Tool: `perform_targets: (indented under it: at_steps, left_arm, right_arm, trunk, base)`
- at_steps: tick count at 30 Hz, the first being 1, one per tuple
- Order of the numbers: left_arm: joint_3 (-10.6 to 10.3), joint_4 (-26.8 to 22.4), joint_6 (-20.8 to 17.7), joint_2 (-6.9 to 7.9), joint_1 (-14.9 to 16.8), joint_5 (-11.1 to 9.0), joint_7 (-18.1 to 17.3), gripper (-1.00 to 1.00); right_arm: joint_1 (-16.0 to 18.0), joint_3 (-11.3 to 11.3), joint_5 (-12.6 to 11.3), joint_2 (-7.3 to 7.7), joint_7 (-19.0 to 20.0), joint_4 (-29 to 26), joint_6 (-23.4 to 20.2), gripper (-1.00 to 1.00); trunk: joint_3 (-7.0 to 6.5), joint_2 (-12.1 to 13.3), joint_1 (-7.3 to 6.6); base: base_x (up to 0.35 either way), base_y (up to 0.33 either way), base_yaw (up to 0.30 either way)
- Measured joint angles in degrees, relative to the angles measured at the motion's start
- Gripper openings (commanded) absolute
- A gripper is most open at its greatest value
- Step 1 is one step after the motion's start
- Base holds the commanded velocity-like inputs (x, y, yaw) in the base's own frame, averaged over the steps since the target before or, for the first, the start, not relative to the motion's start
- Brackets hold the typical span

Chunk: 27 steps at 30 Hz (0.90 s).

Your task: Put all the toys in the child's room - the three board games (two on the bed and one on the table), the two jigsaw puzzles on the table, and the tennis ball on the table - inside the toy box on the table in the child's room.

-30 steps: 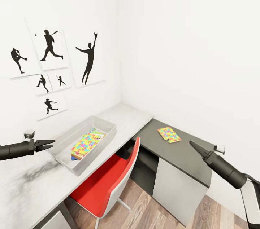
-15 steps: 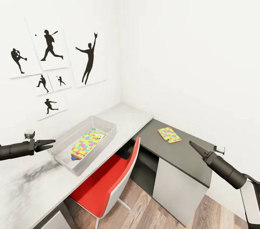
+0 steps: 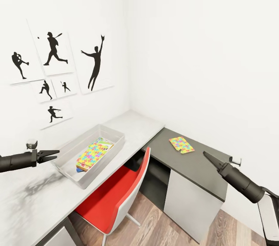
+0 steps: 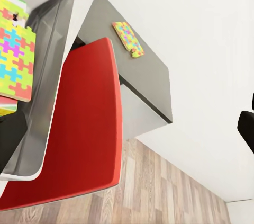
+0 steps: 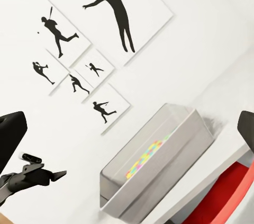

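1. The right end effector (image 3: 208, 156) hangs above the dark wing of the worktop (image 3: 193, 164), its two fingers spread wide open and carrying nothing. It points toward the corner of the room, which reads as a line-up for a reach rather than a grasp.
2. Just ahead of those fingertips, and apart from them, the loose jigsaw puzzle (image 3: 181, 144) lies flat on the dark surface. It is the nearest toy outside the bin, so my guess is that it is the next pick; being thin and flat, it will likely need the fingers brought in at an edge.
3. The left end effector (image 3: 53, 153) is held level over the pale wing, fingers wide open, empty, just beside the toy box (image 3: 116, 134). Parked there it stays clear of the bin's opening.
4. Inside the toy box a second jigsaw puzzle (image 3: 92, 153) rests on top of other flat printed toys whose covers I cannot make out.
5. Beyond both arms, a red chair (image 3: 116, 190) is tucked under the worktop's inner corner, below the path from puzzle to bin. Black silhouette pictures (image 3: 95, 62) hang on the wall behind
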State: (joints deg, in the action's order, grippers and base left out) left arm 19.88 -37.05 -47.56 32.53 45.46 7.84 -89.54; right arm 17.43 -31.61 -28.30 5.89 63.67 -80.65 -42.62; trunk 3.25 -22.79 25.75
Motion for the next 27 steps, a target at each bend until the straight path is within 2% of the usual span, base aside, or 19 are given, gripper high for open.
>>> perform_targets:
  at_steps: [15,27]
  left_arm:
    - [0.0,0.0,0.0,0.02,0.0,0.0,0.0,1.00]
    - [0.0,0.0,0.0,0.00,0.0,-0.1,0.0,1.00]
  right_arm:
    - [0.0,0.0,0.1,-0.01,-0.2,0.0,0.0,1.00]
    - [0.0,0.0,-0.1,0.00,-0.4,0.1,0.0,1.00]
  trunk:
    - [0.00,0.0,0.00]
    - [0.00,0.0,0.00]
  base:
    - [0.000,0.000,-0.010]
    - [0.023,0.000,-0.243]
